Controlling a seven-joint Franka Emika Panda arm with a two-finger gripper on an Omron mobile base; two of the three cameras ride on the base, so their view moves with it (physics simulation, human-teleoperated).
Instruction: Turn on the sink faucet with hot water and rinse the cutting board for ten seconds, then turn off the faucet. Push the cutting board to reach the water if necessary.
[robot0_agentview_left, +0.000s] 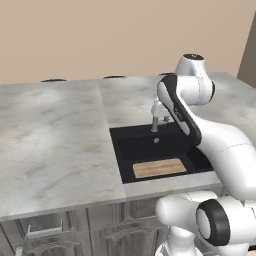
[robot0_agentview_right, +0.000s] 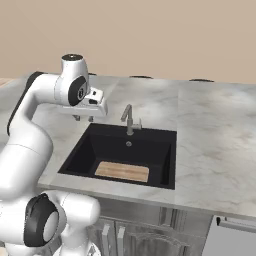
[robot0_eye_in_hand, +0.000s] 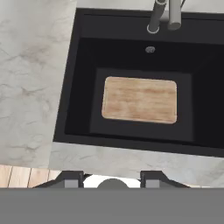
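spanning a beige-walled room, grey marble countertop (robot0_agentview_left: 55, 140) surrounds the sink (robot0_agentview_left: 127, 150); claw (robot0_agentview_right: 83, 118) open and empty.

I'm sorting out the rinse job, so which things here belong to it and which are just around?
For the job:
- sink
- tap
- chopping board
- claw, open, holding nothing

Just around:
- marble counter
- cupboard doors below

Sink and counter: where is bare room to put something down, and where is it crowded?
Bare marble counter lies left of the sink, and more lies to its right. The basin floor is bare between the cutting board and the drain. Nowhere is it crowded; behind the basin there is only the faucet.
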